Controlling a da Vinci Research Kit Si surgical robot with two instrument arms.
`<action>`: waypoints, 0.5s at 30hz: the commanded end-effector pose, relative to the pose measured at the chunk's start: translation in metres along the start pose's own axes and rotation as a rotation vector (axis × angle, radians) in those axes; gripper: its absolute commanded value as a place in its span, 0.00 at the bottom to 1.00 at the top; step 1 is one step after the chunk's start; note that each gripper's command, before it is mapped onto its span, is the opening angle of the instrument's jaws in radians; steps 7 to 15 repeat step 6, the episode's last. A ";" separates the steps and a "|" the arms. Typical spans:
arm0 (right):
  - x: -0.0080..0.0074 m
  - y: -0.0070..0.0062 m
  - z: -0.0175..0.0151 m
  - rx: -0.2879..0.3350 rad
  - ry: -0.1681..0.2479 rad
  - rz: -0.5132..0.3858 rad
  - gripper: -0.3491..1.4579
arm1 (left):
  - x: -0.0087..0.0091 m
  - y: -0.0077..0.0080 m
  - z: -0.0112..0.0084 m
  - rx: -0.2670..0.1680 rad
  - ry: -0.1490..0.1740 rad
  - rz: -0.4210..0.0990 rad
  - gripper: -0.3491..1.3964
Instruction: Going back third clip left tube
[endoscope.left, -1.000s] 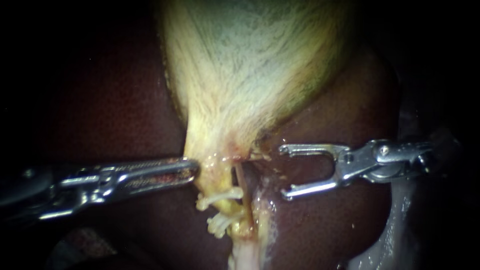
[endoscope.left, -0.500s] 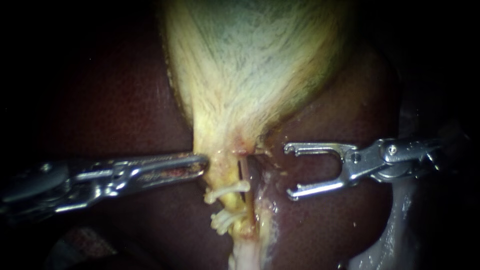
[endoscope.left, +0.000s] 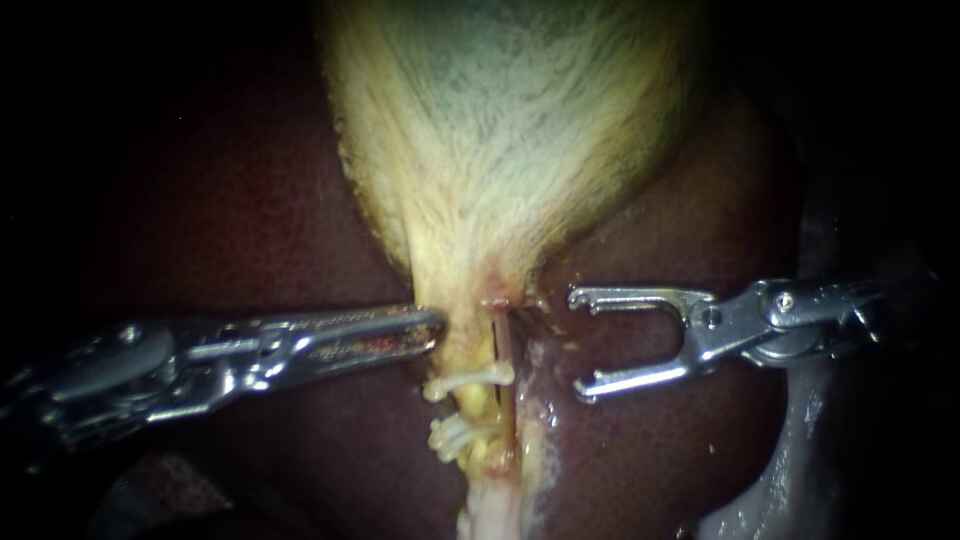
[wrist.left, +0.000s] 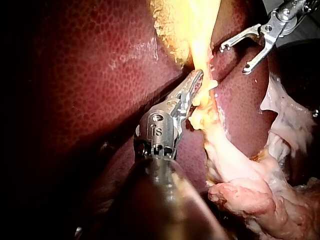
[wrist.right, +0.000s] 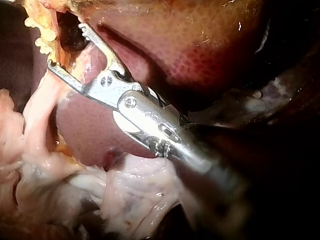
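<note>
The pale gallbladder narrows to a neck over the dark liver. My left instrument has its jaws shut on the neck's left edge, also seen in the left wrist view. Below the neck runs the left tube with two whitish clips, upper and lower. A dark slit separates it from a thin strand to the right. My right instrument stands to the right of the tubes, its forked jaws open and empty, clear of the tissue.
Liver lies under and around both instruments. Pale, wet loose tissue lies below the right instrument's shaft, and a glistening whitish fold sits at the lower right.
My left instrument has moved to the right, taking the gallbladder neck and the clipped tube with it. My right instrument drew back slightly to the right, then held still, jaws open.
</note>
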 end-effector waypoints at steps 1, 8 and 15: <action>0.0000 0.0000 0.0000 0.000 0.000 0.000 0.52 | 0.0000 0.0000 0.0000 0.001 0.000 0.000 0.00; 0.0000 0.0000 0.0000 0.000 0.000 0.000 0.52 | 0.0000 0.0000 0.0000 0.001 0.000 0.000 0.00; 0.0000 0.0000 0.0000 0.000 0.000 0.000 0.52 | 0.0000 0.0000 0.0000 0.001 0.000 0.000 0.00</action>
